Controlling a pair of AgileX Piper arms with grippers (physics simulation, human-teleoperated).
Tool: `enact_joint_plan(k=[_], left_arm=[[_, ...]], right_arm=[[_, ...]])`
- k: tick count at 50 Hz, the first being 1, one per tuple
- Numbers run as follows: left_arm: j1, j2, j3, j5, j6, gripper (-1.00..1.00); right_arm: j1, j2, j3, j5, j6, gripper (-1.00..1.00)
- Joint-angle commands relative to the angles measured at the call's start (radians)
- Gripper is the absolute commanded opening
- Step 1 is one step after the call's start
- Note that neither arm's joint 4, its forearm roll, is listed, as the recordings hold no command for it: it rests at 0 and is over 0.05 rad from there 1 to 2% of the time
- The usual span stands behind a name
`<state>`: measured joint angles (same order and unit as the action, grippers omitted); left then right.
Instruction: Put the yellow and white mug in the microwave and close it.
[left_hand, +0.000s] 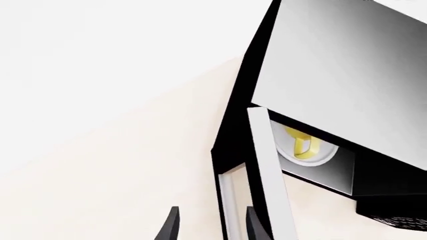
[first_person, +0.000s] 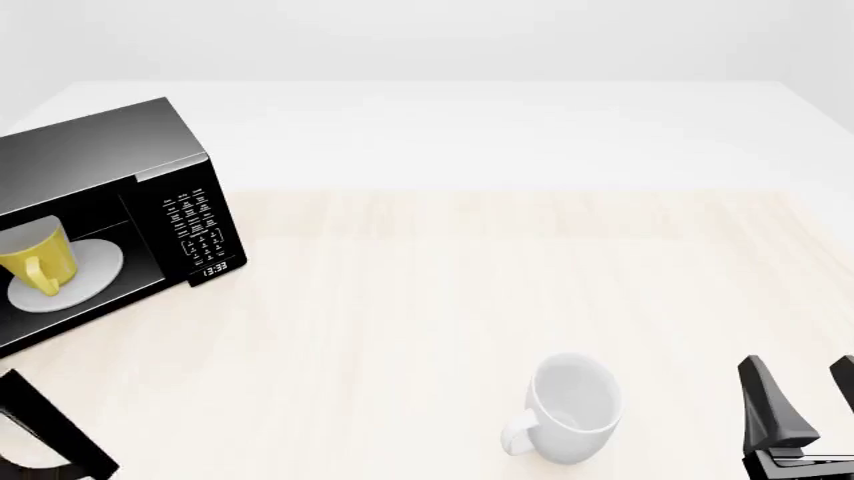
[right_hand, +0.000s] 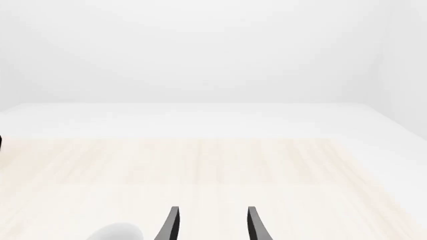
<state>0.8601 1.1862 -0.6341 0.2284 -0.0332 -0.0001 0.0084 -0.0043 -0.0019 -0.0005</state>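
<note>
The yellow and white mug (first_person: 38, 258) stands inside the microwave (first_person: 94, 160) on its round white turntable plate (first_person: 94, 275), handle toward the front. In the left wrist view the mug (left_hand: 301, 145) shows through the gap behind the swung-out door (left_hand: 267, 170). My left gripper (left_hand: 210, 227) is open and close to the door's free edge, with one finger (left_hand: 255, 225) overlapping it. The door's black edge (first_person: 54, 430) is at the front view's lower left. My right gripper (first_person: 805, 395) is open and empty at the table's near right.
An all-white mug (first_person: 577, 408) stands upright on the table, left of the right gripper, its handle toward the near left. Its rim (right_hand: 117, 232) just shows in the right wrist view. The microwave's keypad (first_person: 198, 225) faces the table's middle.
</note>
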Motion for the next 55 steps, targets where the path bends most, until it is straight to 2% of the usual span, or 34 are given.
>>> enact_joint_plan(k=[1,22,35,55], left_arm=[[-0.021,0.083,0.069,-0.011,0.014,1.00],[-0.087,0.130,0.084,-0.061,0.031,1.00],[-0.146,0.109,0.051,-0.055,0.013,1.00],[-0.191,0.139,0.025,-0.091,0.019,1.00]], right_arm=[[0.000,0.000,0.000,0.000,0.000,1.00],[0.000,0.000,0.000,0.000,0.000,1.00],[0.000,0.000,0.000,0.000,0.000,1.00],[0.000,0.000,0.000,0.000,0.000,1.00]])
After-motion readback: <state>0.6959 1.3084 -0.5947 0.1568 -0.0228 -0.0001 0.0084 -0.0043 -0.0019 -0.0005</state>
